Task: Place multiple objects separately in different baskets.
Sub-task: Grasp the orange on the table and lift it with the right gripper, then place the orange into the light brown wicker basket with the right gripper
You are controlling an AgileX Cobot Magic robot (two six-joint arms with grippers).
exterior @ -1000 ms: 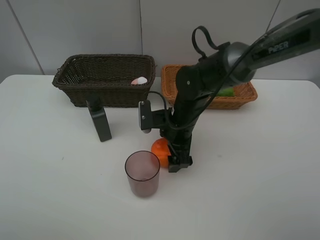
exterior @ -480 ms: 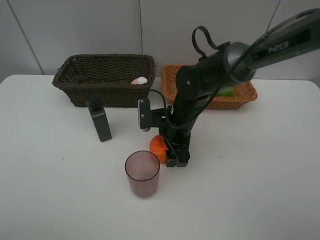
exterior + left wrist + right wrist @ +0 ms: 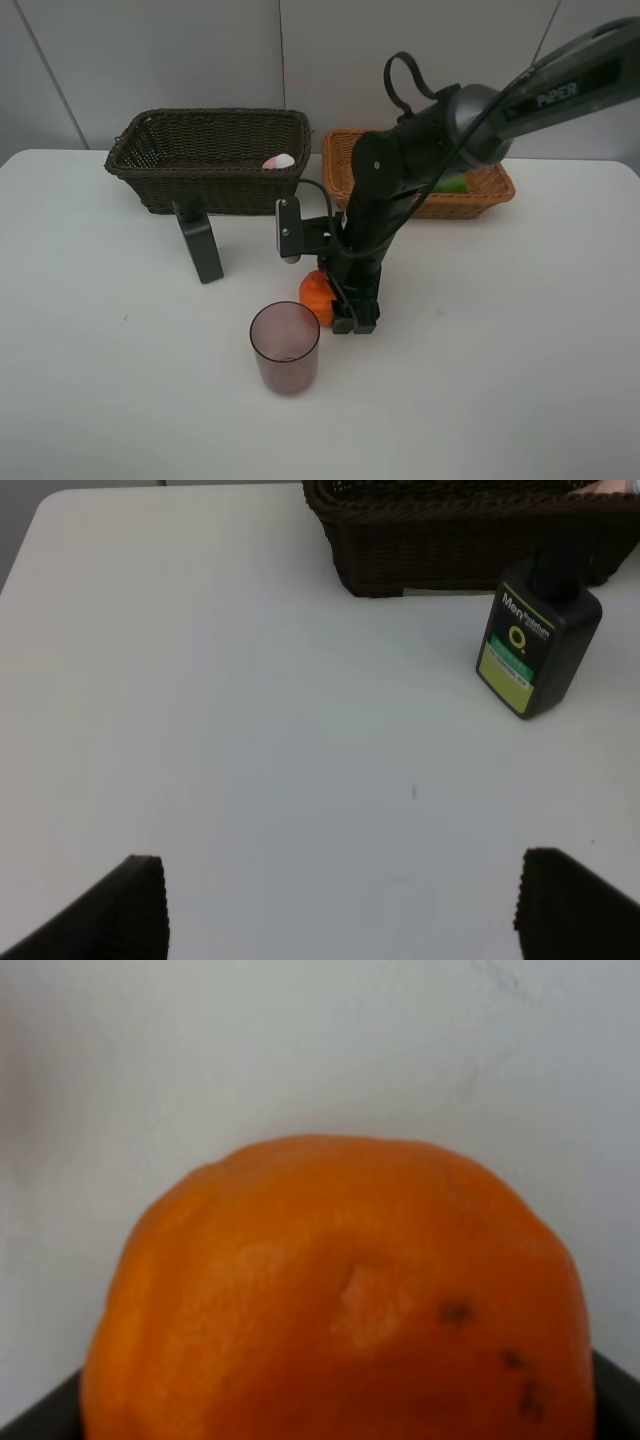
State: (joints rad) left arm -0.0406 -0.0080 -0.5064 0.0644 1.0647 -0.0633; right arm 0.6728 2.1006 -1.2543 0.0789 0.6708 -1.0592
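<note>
Right claw on the orange, left claw idle over the white table.

The right claw (image 3: 351,318) points straight down near the middle of the table (image 3: 520,350) and grips the orange (image 3: 315,293), which fills its wrist view with a dark finger edge at each side; whether the fruit is lifted I cannot tell. A mauve cup (image 3: 285,347) stands just beside the orange. The left claw (image 3: 340,910) hangs open, fingers wide apart. A dark bottle (image 3: 200,240) stands before the brown basket (image 3: 200,185), where a pink, white-capped bottle (image 3: 279,161) lies. A green fruit (image 3: 452,184) sits in the tan basket (image 3: 470,205).
</note>
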